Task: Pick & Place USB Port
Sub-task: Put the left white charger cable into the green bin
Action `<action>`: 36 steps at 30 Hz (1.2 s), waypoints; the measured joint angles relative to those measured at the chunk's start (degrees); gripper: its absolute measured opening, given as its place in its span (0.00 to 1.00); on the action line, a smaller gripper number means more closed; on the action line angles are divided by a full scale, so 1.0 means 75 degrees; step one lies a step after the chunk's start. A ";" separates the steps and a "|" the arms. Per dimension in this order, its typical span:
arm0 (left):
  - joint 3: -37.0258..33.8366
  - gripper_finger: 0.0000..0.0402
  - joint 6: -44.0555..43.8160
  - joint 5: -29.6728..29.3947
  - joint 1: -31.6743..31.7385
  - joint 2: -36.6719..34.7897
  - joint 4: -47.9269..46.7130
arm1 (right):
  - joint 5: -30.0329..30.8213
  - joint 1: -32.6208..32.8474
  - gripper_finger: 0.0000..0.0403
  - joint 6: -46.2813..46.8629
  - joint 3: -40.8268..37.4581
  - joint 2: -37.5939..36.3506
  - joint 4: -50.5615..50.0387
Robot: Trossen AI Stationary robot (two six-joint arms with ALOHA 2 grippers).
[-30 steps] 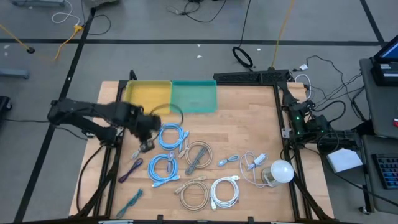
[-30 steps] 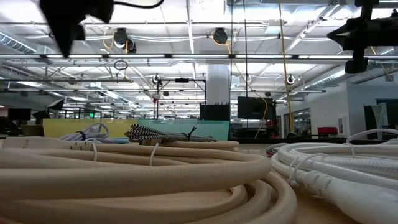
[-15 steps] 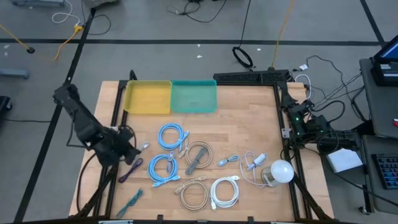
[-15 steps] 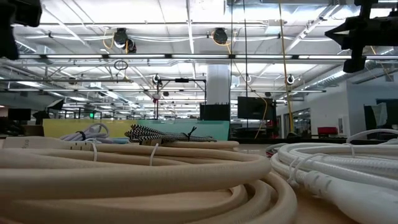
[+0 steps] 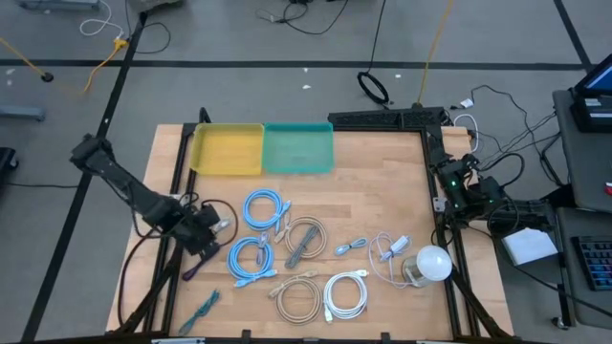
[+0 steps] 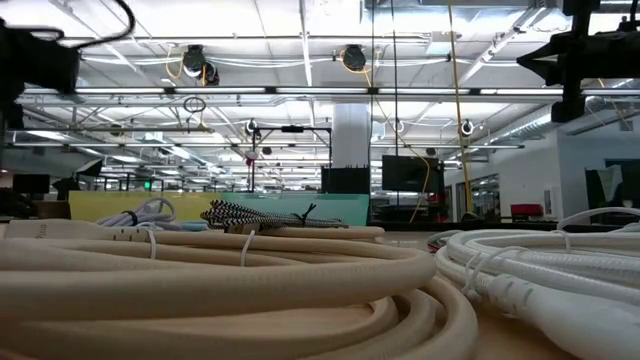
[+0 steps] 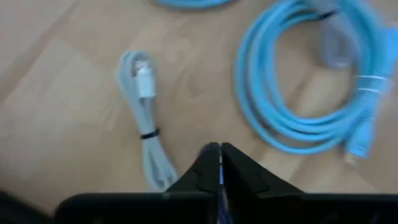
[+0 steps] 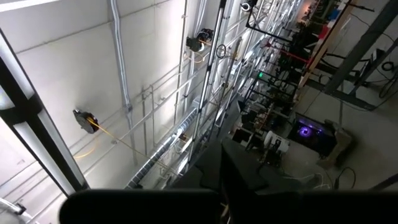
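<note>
Two trays (image 5: 228, 150), two blue cable coils (image 5: 265, 208).

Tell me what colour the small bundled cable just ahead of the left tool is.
Pale grey-white small cable, clearest in the left wrist view.

Pale matt wooden table (image 5: 382, 191), glossy plastic-sheathed blue cable (image 7: 292, 93), woven striped cord (image 6: 255, 213)

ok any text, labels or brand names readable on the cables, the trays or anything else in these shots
None can be read.
Yellow tray and green tray: plain, no lettering showing.
Blue cable coils and the small white cable by the left gripper: no print or tags visible.
Screens in the room behind the table: too far off to make out.
</note>
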 joint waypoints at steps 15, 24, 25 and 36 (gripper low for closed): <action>0.0000 0.56 0.2533 0.0677 0.2573 0.2769 0.0156 | 0.0012 0.0000 0.00 0.0009 0.0000 0.0000 -0.0035; 0.0130 0.11 0.3097 0.1459 0.3128 0.3909 0.0575 | -0.0205 0.0000 0.00 0.0380 -0.0001 0.0000 -0.0034; 0.0160 0.08 0.3055 0.1475 0.3168 0.3837 0.0568 | -0.0220 0.0002 0.00 0.0383 -0.0002 0.0000 -0.0037; 0.2968 0.08 0.3181 -0.1061 0.4066 0.2717 -0.0020 | -0.0788 0.0006 0.00 0.0495 -0.0002 0.0129 -0.0355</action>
